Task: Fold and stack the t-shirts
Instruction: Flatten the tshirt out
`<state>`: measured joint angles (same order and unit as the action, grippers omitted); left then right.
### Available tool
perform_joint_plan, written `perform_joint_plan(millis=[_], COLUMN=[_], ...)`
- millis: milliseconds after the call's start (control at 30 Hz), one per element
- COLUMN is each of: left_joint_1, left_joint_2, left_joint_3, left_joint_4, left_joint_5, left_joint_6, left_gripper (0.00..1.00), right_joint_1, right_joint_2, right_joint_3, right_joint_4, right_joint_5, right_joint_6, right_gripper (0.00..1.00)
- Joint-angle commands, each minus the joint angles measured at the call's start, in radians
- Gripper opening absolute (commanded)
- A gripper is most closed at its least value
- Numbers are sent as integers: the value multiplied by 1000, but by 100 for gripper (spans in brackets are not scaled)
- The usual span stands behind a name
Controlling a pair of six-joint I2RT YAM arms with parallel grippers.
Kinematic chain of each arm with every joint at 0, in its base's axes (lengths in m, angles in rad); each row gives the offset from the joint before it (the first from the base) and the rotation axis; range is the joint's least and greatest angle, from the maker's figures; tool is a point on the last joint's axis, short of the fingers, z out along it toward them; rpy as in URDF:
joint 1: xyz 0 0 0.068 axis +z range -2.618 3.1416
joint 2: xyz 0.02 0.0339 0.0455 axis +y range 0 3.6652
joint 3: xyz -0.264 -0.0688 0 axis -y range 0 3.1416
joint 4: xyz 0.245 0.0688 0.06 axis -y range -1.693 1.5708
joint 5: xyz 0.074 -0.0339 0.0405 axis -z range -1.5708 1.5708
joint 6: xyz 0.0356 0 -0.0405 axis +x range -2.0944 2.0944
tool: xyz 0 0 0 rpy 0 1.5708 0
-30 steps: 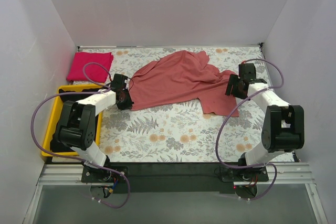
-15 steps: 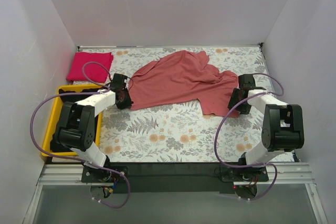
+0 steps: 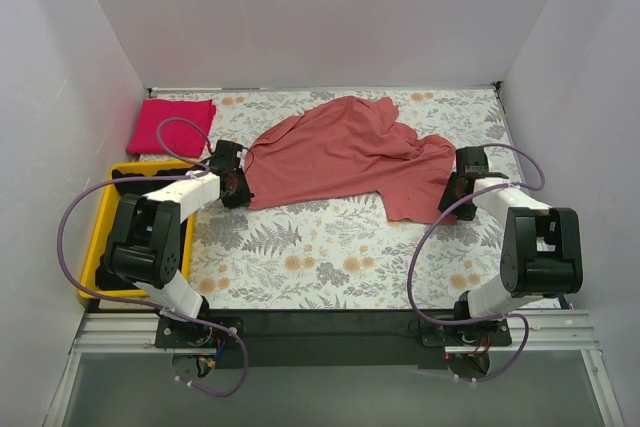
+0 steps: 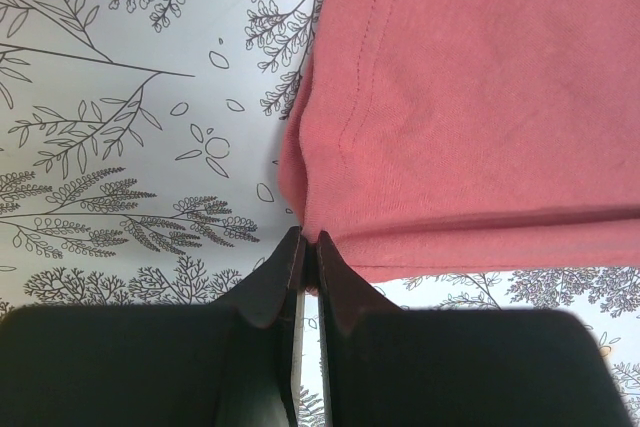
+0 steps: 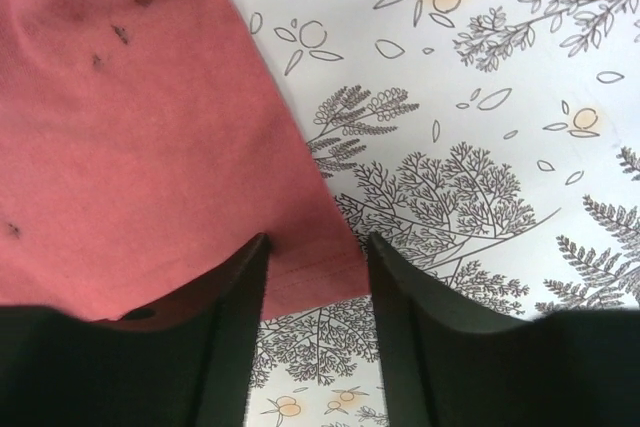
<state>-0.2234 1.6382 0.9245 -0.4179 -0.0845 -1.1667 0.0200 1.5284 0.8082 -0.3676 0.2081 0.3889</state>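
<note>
A salmon-red t-shirt [image 3: 345, 155] lies spread and rumpled across the middle of the floral table. My left gripper [image 3: 240, 187] is shut on its left edge; in the left wrist view the gripper [image 4: 308, 239] pinches the hemmed corner of the shirt [image 4: 470, 97]. My right gripper [image 3: 450, 203] is open and low at the shirt's right corner; in the right wrist view the gripper [image 5: 317, 247] has its fingers either side of the hemmed corner [image 5: 150, 167]. A folded magenta-pink t-shirt [image 3: 172, 125] lies at the far left. Black cloth is in view in the yellow bin.
A yellow plastic bin [image 3: 100, 237] stands at the left edge of the table, partly under my left arm. White walls enclose the table on three sides. The floral cloth [image 3: 320, 257] covers the table in front of the shirt.
My right gripper has moved toward the near side and dropped down to the shirt's right corner. The left gripper and the shirt have hardly moved.
</note>
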Motion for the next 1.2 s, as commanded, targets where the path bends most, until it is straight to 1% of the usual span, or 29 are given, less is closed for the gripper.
perform_joint_plan(millis=[0, 67, 133, 233, 300, 333, 400, 467, 533, 567, 633, 767, 800, 833, 900, 933, 967, 1033, 1067, 1133, 1167], left_joint_1=[7, 6, 6, 6, 6, 6, 6, 7, 9, 13, 13, 13, 13, 13, 13, 13, 13, 13, 12, 13, 12], left_joint_2=[-49, -48, -49, -51, -49, -46, -49, -52, -35, -26, -9, 8, 8, 6, -18, -27, -43, -48, -52, -75, -115], left_joint_3=[4, 4, 0, -3, -3, -3, -4, -4, 10, 46, 88, 220, 247, 310, 356, 385, 401, 447, 459, 479, 485], left_joint_4=[1, 2, 2, 1, 1, 1, 2, 5, 11, -8, -24, -73, -108, -128, -159, -160, -160, -171, -180, -200, -200], left_joint_5=[-8, -6, -9, -11, -11, -9, -6, -4, -24, -17, -5, -18, -21, -24, -31, -35, -50, -64, -73, -92, -110], left_joint_6=[13, 13, 13, 13, 13, 13, 10, 9, 2, -5, -14, -11, -8, -5, -1, 1, 1, -2, -4, -8, -10], left_gripper=[0, 0, 0, 0, 0, 0, 0, 0, 0, 0, 0, 0, 0, 0, 0, 0, 0, 0, 0, 0, 0], right_joint_1=[-2, -2, -2, 1, 0, 0, 0, 0, -2, -5, -9, -84, -97, -106, -121, -124, -133, -137, -137, -137, -138], right_joint_2=[25, 41, 52, 56, 56, 53, 47, 30, 7, -2, -31, -102, -117, -151, -191, -224, -232, -241, -246, -286, -304], right_joint_3=[-58, -70, -86, -92, -93, -90, -70, -44, 15, 38, 127, 270, 296, 356, 402, 420, 460, 503, 547, 569, 592], right_joint_4=[-113, -114, -111, -110, -108, -108, -108, -109, -113, -119, -140, -154, -159, -169, -174, -169, -169, -189, -218, -218, -217], right_joint_5=[-13, -16, -26, -32, -24, -19, -13, -3, 31, 65, 83, 108, 114, 117, 145, 146, 107, 74, 71, 76, 86], right_joint_6=[11, 7, 5, -5, -13, -15, -24, -31, -42, -44, -44, -45, -48, -56, -79, -88, -102, -140, -150, -165, -170], right_gripper=[47, 44, 37, 22, 16, 10, 1, 1, 1, 1, 1, 1, 1, 1, 1, 1, 1, 1, 1, 1, 1])
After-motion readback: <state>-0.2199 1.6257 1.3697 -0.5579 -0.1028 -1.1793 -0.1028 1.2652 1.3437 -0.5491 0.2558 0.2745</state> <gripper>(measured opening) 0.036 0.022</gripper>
